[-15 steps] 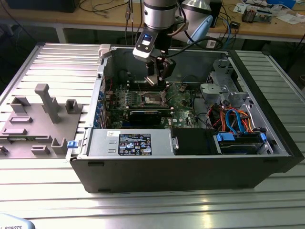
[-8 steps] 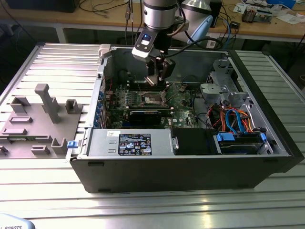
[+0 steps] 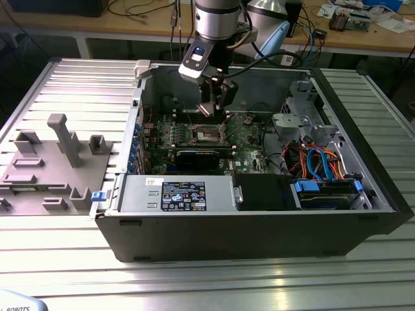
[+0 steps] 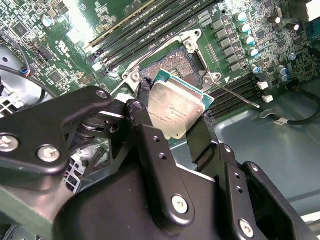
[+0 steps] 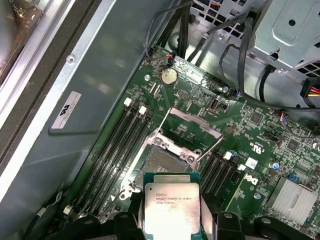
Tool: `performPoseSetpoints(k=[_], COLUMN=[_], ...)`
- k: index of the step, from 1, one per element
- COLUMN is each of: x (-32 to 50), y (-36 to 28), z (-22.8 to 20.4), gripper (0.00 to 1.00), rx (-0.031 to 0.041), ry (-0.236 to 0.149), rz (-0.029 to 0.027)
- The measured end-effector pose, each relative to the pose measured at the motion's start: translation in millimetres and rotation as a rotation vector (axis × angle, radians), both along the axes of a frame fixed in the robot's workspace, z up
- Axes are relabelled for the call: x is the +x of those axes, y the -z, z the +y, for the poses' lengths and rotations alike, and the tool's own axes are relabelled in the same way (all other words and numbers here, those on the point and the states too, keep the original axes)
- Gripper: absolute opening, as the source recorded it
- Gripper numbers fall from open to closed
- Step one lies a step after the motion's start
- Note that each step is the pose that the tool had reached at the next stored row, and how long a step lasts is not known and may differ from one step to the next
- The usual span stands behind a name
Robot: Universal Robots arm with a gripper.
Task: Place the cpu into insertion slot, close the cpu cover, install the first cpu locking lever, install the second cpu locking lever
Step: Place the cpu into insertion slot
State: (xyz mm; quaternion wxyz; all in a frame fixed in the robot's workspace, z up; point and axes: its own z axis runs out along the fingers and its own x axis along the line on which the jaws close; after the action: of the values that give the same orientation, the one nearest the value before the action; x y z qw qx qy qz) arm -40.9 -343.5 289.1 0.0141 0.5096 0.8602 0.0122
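Placement of the cpu [image 4: 175,111] is the step in hand, by my reading. The chip sits clamped between the two black fingers [image 4: 144,107] of the claw [image 3: 214,103], silver top toward the second wrist view, held in the air just above the insertion slot [image 5: 162,162] and not touching it. In both wrist views it appears offset toward one edge of the socket rather than squarely over the dark centre.

The cpu cover [image 5: 197,122] stands tilted up and open on one side of the socket, and a thin lever rod [image 4: 235,95] lies swung out beside it, so none of the closing steps has been done.

Seating the chip calls, I judge, for squaring its edges with the socket rim and a flat, gentle descent before release.

Around the socket lie the green motherboard [image 5: 260,145] and long memory slots [image 5: 115,145], inside the open computer case [image 3: 259,220] on the ribbed table [image 3: 65,259].
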Motion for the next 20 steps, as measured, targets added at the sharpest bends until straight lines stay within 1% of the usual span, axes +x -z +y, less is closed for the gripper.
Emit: performPoseSetpoints(k=[20], x=[-0.3], y=[0.1], z=[0.0], gripper=[0.55], rx=[-0.0023], ry=[0.051], rz=[0.0000])
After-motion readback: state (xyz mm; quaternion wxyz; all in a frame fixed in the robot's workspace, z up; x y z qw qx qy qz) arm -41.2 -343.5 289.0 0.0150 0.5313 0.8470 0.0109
